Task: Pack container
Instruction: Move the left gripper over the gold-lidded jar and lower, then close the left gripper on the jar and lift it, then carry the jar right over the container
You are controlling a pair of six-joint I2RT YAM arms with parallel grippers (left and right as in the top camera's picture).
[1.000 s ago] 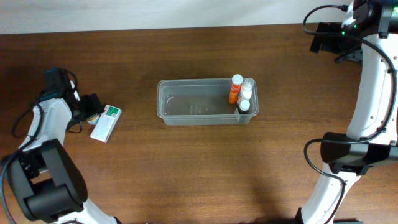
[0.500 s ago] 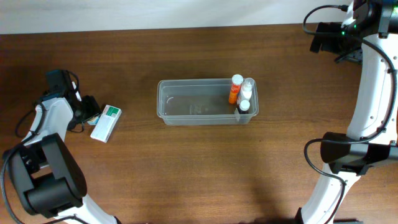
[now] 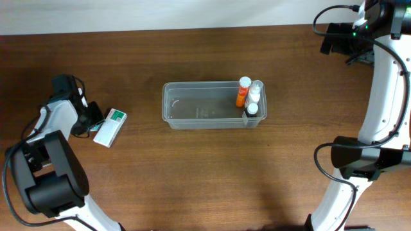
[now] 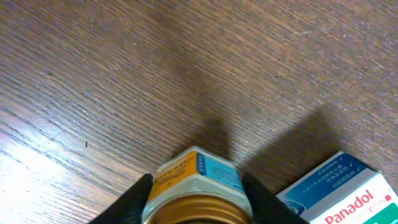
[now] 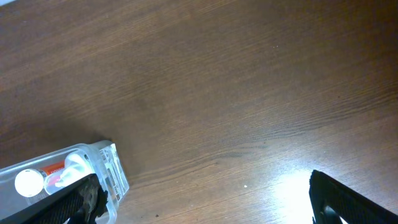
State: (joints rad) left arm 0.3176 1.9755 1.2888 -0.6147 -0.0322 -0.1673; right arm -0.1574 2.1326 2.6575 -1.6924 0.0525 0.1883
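The container (image 3: 200,113), a clear plastic tub, sits mid-table with three small bottles (image 3: 249,96) standing at its right end. In the left wrist view a small jar (image 4: 198,177) with a gold lid and a yellow-and-blue label stands between the black fingers, which press on both its sides. My left gripper (image 4: 196,194) is shut on it, at the table's left (image 3: 92,118). A white, green and blue Panadol box (image 3: 110,126) lies just right of it (image 4: 348,194). My right gripper (image 3: 337,38) hangs open at the far right, holding nothing (image 5: 205,208).
The container's right end (image 5: 68,168) shows in the right wrist view at lower left. Both arms' bases stand at the table's front corners (image 3: 45,186) (image 3: 359,160). The rest is bare brown wood.
The left gripper's jaws have closed in from wide open onto the jar, and the arm has shifted slightly. The right arm, box and container have not moved.
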